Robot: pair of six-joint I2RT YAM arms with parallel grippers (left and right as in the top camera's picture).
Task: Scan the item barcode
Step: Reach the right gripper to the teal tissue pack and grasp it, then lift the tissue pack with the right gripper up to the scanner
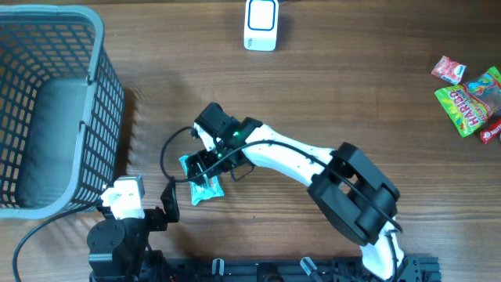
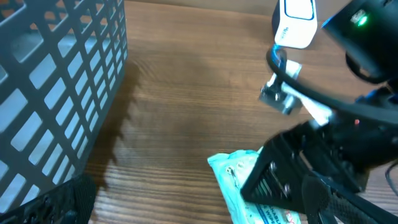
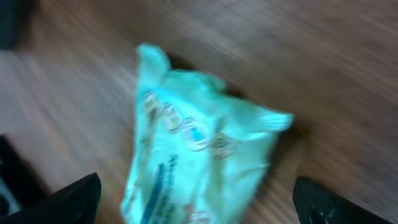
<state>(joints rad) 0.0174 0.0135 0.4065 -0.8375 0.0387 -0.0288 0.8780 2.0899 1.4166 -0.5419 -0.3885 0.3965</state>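
While the right gripper (image 1: 200, 166) hangs over the teal packet (image 1: 207, 190) with jaws spread wide and gripping nothing, the packet lies on the wooden table (image 1: 352, 78) near the grey basket (image 1: 106, 94), well apart from the white scanner (image 1: 261, 23), and the left gripper (image 1: 167, 205) gapes empty nearby.

Crinkled teal packet (image 1: 207, 190), lying flat, unheld

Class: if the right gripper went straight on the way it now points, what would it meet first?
Most likely the teal packet, which lies on the table straight ahead of the open right gripper; blur hides how near it is.
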